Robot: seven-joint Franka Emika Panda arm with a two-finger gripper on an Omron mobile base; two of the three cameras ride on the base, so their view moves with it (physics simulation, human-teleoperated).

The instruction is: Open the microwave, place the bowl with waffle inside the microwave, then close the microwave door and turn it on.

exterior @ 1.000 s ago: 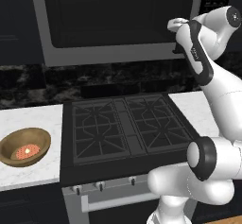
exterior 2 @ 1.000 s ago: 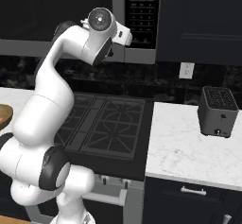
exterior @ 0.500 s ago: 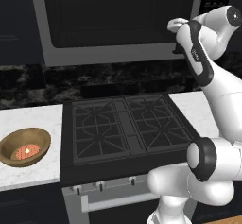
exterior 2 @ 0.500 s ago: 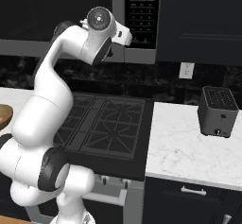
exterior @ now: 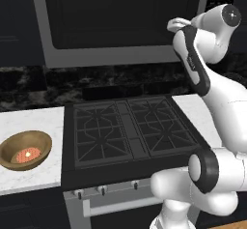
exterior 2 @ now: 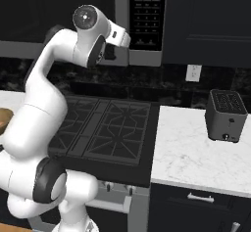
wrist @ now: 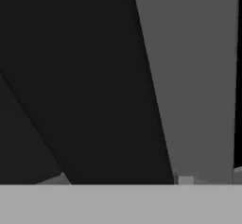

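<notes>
Reaching high at the upper right of the left base view, the arm puts its end effector [exterior: 177,25] against the grey frame of the microwave [exterior: 120,20], whose door [exterior: 123,13] is closed; whether the fingers are spread or clenched cannot be told. At lower left, the bowl [exterior: 25,150] sits on the counter [exterior: 29,121] beside the stove [exterior: 128,134], the waffle [exterior: 27,154] inside it.
</notes>
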